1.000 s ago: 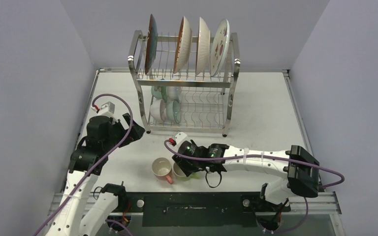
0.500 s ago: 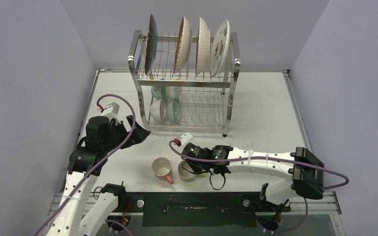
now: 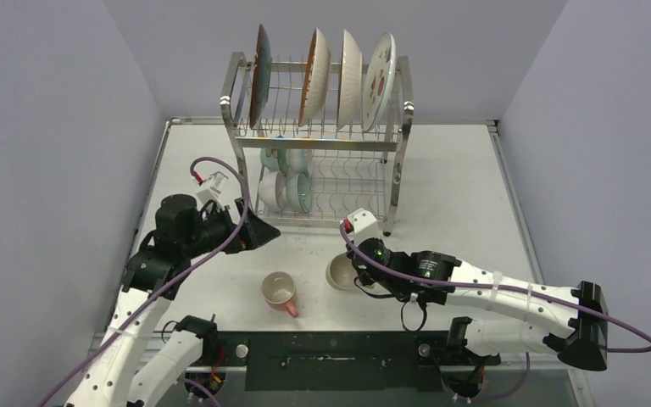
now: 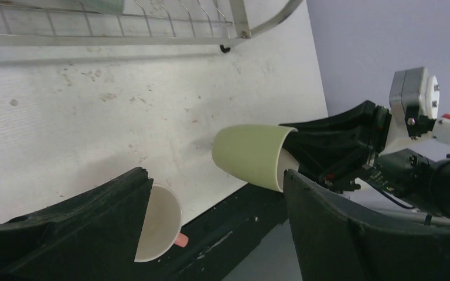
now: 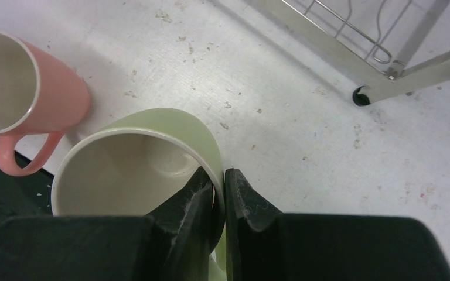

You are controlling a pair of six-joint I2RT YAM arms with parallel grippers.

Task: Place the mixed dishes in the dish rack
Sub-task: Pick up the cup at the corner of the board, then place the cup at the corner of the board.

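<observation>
My right gripper (image 5: 219, 175) is shut on the rim of the green mug (image 5: 152, 158), one finger inside and one outside, holding it lifted above the table (image 3: 458, 195); the mug also shows in the top view (image 3: 339, 273) and the left wrist view (image 4: 251, 155). The pink mug (image 3: 279, 292) stands on the table near the front edge, also in the right wrist view (image 5: 29, 93). My left gripper (image 3: 264, 230) is open and empty, near the rack's front left foot. The dish rack (image 3: 318, 140) holds several plates (image 3: 380, 78) on top and bowls (image 3: 284, 188) on the lower tier.
Grey walls close in the table on the left, right and back. The rack's front foot (image 5: 361, 96) and bottom bar are just beyond the green mug. A black strip (image 3: 339, 348) runs along the table's near edge.
My right gripper has lifted the green mug and carried it right and toward the rack, away from the pink mug. My left gripper has swung right toward the rack's front.
</observation>
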